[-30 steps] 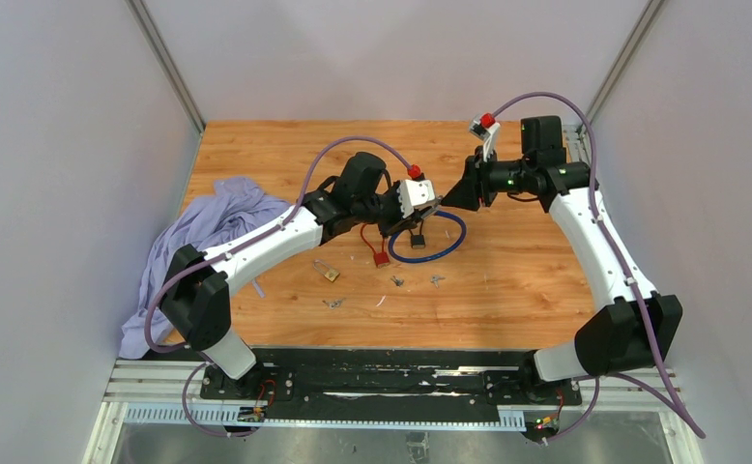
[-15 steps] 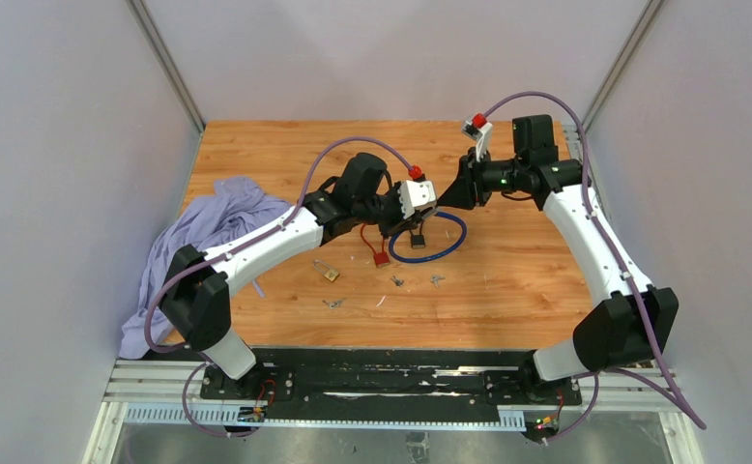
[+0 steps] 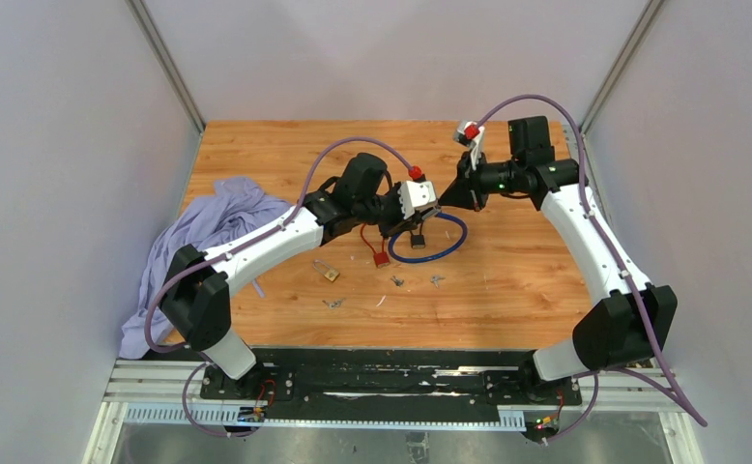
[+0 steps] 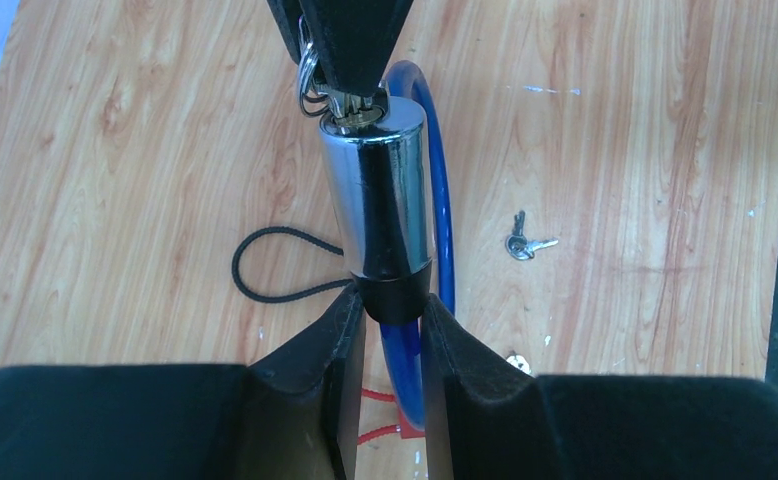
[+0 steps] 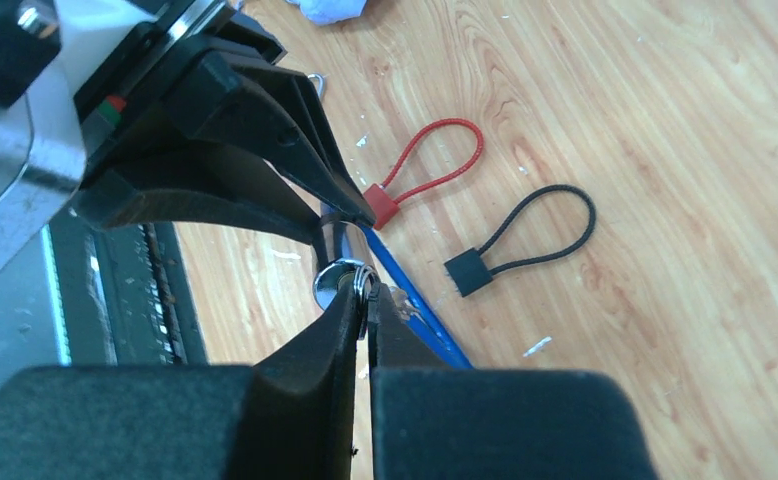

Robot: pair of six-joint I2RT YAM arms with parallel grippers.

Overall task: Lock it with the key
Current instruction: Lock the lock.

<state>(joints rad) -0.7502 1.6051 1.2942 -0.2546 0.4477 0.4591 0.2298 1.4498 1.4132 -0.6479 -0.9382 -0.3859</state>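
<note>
The lock is a chrome cylinder (image 4: 377,190) on a blue cable (image 4: 437,210). My left gripper (image 4: 393,312) is shut on its black collar and holds it above the table, pointing at the right arm. The key (image 4: 353,108) with its ring sits in the cylinder's far end. My right gripper (image 5: 368,290) is shut on the key, its fingertips pinching the ring (image 5: 366,283) against the cylinder's face (image 5: 330,282). From above, the two grippers meet tip to tip, left gripper (image 3: 426,214) and right gripper (image 3: 443,202), over the blue cable loop (image 3: 430,253).
On the table lie a red loop tag (image 5: 427,165), a black loop tag (image 5: 530,240), a small brass padlock (image 3: 330,274) and loose keys (image 3: 436,280). A purple cloth (image 3: 208,232) is heaped at the left edge. Grey walls enclose the table.
My right gripper has moved a little left onto the lock's end and shut on the key. The left arm and lock have stayed still.
</note>
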